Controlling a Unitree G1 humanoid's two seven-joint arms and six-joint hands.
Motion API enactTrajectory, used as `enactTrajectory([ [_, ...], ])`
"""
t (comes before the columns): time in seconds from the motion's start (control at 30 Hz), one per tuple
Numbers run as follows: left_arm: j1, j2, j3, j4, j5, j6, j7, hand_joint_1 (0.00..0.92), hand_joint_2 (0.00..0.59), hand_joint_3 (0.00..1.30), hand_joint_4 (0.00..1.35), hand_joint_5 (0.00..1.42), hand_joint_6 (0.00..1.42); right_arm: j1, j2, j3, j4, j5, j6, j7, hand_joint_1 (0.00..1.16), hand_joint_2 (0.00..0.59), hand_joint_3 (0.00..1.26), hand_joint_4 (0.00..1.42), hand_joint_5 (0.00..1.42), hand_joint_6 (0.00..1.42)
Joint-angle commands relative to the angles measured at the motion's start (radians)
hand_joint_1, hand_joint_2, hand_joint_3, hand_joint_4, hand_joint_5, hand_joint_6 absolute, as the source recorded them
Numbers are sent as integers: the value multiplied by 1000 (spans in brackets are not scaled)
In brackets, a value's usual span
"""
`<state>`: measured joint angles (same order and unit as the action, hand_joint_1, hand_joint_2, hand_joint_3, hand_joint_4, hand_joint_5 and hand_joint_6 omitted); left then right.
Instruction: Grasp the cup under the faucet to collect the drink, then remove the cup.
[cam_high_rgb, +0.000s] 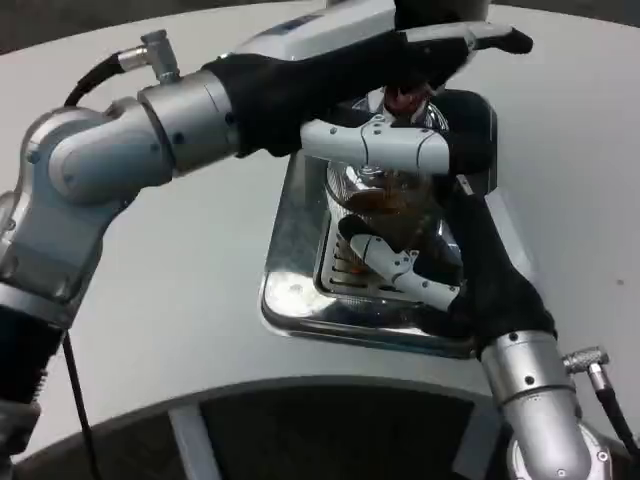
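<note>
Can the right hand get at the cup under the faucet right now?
Probably yes: the right hand already is close to the cup on the metal tray. The left hand crosses above, though not between them.

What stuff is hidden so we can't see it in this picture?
- Faucet: head view, covered by the left robot hand.
- Cup: head view, mostly behind both robot hands, so how full it is is unclear.
- Right robot hand: its fingers are open near the cup, and are partly hidden.
- Metal tray: far side hidden by the arms.

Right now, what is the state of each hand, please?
Left hand: reaches over the faucet; open.
Right hand: fingers open near the cup, not holding it.
</note>
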<state>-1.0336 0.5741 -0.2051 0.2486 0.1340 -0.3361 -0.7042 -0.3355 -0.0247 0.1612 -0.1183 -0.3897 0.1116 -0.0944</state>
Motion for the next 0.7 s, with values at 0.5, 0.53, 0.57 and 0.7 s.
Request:
enactTrajectory([
  [0.5, 34, 29, -20, 16, 43, 27, -33, 0, 101, 118, 0, 36, 106, -19, 28, 15, 10, -33, 30, -41, 692, 248, 69, 89, 148, 151],
  [0.53, 34, 29, -20, 17, 43, 27, -33, 0, 101, 118, 0, 36, 107, -20, 29, 16, 10, -34, 32, -43, 693, 248, 69, 89, 148, 148],
  [0.57, 33, 29, -20, 18, 43, 26, -33, 0, 101, 118, 0, 36, 107, -20, 29, 17, 10, -35, 34, -44, 693, 248, 67, 89, 148, 147],
  [0.7, 32, 31, -20, 20, 44, 25, -33, 0, 102, 118, 3, 36, 108, -23, 30, 22, 12, -45, 45, -50, 693, 248, 61, 83, 148, 145],
])
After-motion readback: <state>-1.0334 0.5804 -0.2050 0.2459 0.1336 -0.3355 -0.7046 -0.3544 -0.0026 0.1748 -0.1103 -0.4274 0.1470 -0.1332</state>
